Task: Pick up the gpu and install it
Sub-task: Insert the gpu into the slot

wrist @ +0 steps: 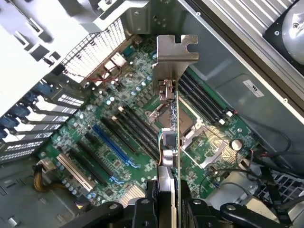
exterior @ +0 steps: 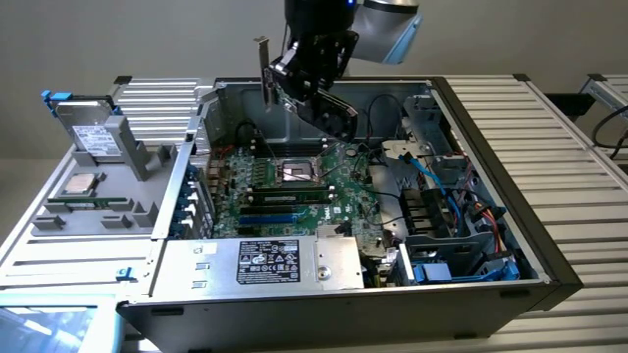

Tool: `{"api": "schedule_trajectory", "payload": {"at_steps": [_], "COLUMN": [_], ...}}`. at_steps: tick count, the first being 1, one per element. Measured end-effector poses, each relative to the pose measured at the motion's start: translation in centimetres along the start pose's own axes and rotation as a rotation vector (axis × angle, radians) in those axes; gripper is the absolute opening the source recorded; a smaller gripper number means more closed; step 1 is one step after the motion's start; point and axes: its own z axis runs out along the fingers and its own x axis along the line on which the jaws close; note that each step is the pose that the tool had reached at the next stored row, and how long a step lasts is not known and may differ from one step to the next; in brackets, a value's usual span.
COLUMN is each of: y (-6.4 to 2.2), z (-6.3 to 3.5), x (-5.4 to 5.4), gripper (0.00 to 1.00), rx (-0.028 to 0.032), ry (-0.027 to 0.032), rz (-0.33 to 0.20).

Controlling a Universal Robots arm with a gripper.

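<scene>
The gripper (wrist: 168, 209) sat closest to the wrist camera, its two dark fingers (wrist: 145, 211) clamped on either face of the gpu (wrist: 169, 142), which showed edge-on with its silver end bracket at the far end from the fingers. In the exterior view the gripper (exterior: 306, 73) held the gpu (exterior: 329, 112) tilted in the air over the open computer case (exterior: 490, 118), black shroud facing outward, bracket uppermost near the case's rear wall, clear of the boards below. Beneath it lay the green motherboard (wrist: 118, 128) with its empty CPU socket (wrist: 190, 130) and a long blue expansion slot (wrist: 111, 145). Toward the exterior view's left, outside the case, a grey fixture (exterior: 88, 213) carried a white-labelled hard drive (exterior: 93, 136) standing upright.
</scene>
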Motion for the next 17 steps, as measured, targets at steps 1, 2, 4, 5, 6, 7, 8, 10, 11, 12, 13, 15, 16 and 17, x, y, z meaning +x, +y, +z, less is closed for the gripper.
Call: {"api": "schedule_trajectory", "payload": {"at_steps": [1, 2, 4, 5, 6, 7, 8, 10, 11, 12, 13, 15, 16, 17], "y": [0.0, 0.0, 0.0, 0.0, -0.01, -0.01, -0.01, -0.01, -0.01, -0.01, -0.01, -0.01, -0.01, -0.01], "z": [0.07, 0.12, 0.17, 0.18, 0.19, 0.2, 0.21, 0.22, 0.22, 0.22, 0.23, 0.24, 0.25, 0.26], "x": [0.0, 0.0, 0.01, 0.01, 0.01, 0.01, 0.01, 0.01, 0.01, 0.01, 0.01, 0.01, 0.01, 0.01], "gripper": [0.29, 0.29, 0.29, 0.29, 0.29, 0.29, 0.29, 0.29, 0.29, 0.29, 0.29, 0.29, 0.29, 0.29], "rx": [0.0003, 0.0001, -0.0008, -0.0013, -0.0018, -0.0023, -0.0028, -0.0038, -0.0042, -0.0046, -0.0049, -0.0056, -0.0059, -0.0064], "ry": [0.0003, 0.001, 0.0029, 0.0039, 0.0047, 0.0055, 0.0065, 0.0082, 0.0093, 0.0103, 0.0115, 0.0137, 0.0148, 0.0159], "rz": [-0.02, -0.038, -0.073, -0.091, -0.109, -0.128, -0.146, -0.182, -0.2, -0.218, -0.237, -0.273, -0.29, -0.31]}}
